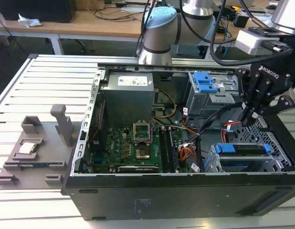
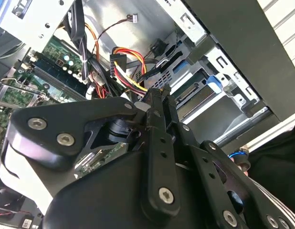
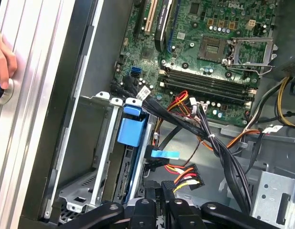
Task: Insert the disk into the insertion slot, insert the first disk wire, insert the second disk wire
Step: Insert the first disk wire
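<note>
The hand (image 1: 247,119) hangs inside the open computer case, fingers closed together, most likely on a wire. The many-coloured first disk wire (image 1: 224,135) runs right into the fingertips. Just beyond, the disk (image 1: 243,149) already sits in the insertion slot (image 1: 210,163). The wiring step appears in hand and calls for squaring a plug to the drive's end.

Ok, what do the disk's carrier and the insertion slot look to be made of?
The disk: its carrier looks like moulded plastic, bright blue, smooth with a slight sheen. The insertion slot: probably bare sheet metal, silver-grey, punched with round holes, edges folded.
</note>
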`<state>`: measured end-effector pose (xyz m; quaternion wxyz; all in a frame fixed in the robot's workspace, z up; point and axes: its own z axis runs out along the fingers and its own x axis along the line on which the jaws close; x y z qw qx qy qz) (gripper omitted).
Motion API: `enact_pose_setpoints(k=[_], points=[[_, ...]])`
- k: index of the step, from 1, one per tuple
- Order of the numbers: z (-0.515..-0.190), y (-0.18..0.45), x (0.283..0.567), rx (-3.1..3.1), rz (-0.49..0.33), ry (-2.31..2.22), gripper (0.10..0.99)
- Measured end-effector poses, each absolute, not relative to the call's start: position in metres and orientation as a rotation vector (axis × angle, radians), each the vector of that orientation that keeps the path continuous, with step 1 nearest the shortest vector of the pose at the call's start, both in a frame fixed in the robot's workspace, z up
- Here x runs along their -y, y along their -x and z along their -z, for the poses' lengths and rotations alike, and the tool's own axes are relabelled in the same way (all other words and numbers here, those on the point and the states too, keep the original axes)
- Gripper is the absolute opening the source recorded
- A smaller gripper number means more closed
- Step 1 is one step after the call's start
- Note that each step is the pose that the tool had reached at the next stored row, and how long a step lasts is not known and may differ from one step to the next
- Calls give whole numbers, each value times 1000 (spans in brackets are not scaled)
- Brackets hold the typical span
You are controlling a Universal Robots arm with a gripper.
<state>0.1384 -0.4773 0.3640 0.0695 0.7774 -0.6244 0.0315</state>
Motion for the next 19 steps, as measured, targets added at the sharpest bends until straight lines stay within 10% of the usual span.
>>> enact_pose_setpoints(k=[19], points=[[-364, -138, 487, 2119, -23, -2169, 173]])
